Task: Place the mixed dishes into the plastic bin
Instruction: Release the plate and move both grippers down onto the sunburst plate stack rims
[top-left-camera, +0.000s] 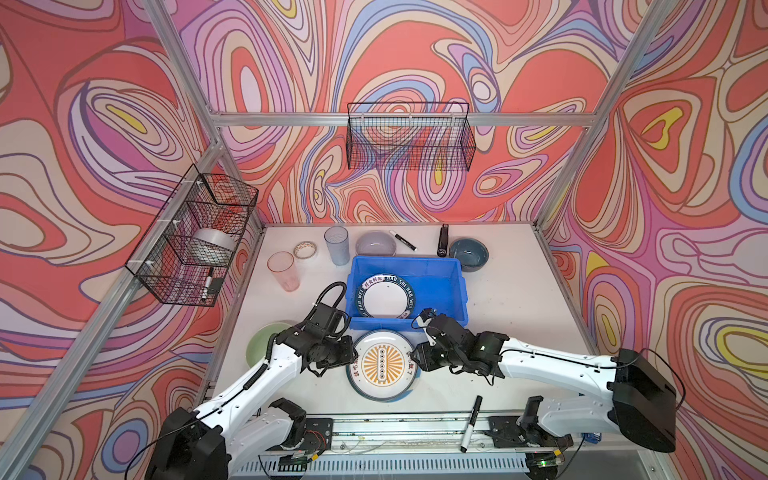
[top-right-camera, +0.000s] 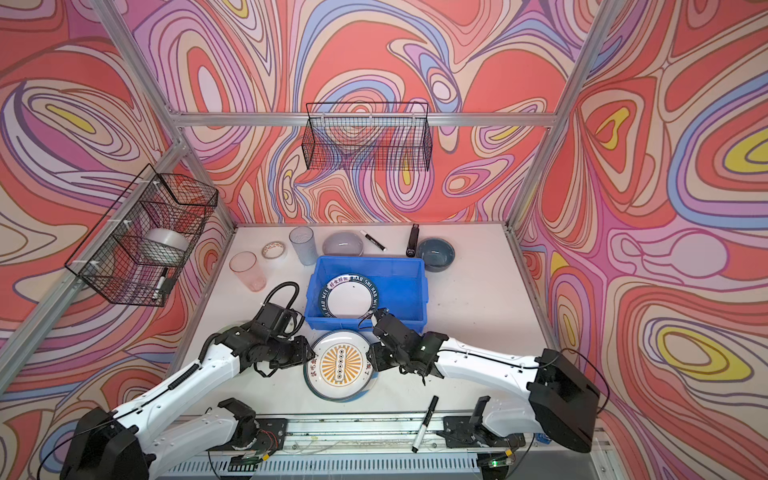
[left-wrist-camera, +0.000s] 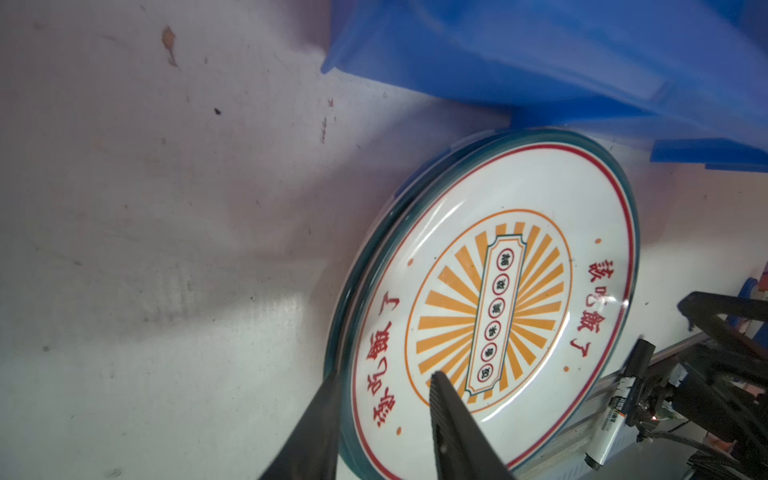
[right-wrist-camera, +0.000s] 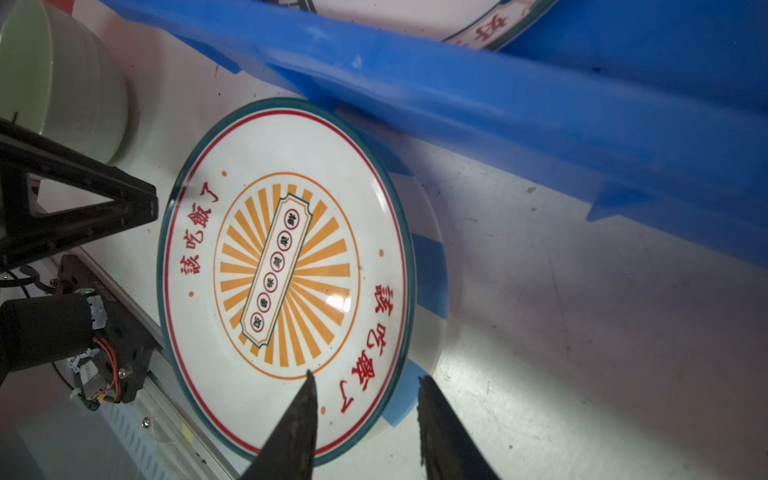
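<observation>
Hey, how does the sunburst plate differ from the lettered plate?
The lettered plate lies in the blue bin; the sunburst plate sits outside, atop a striped plate. The lettered plate has a plain white centre; the sunburst plate has orange rays. Both are round.

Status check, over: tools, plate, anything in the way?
Both open: left tool and right tool straddle opposite rims of sunburst plate. It sits on striped plate, beside bin. In bin: lettered plate; nothing blocking.
</observation>
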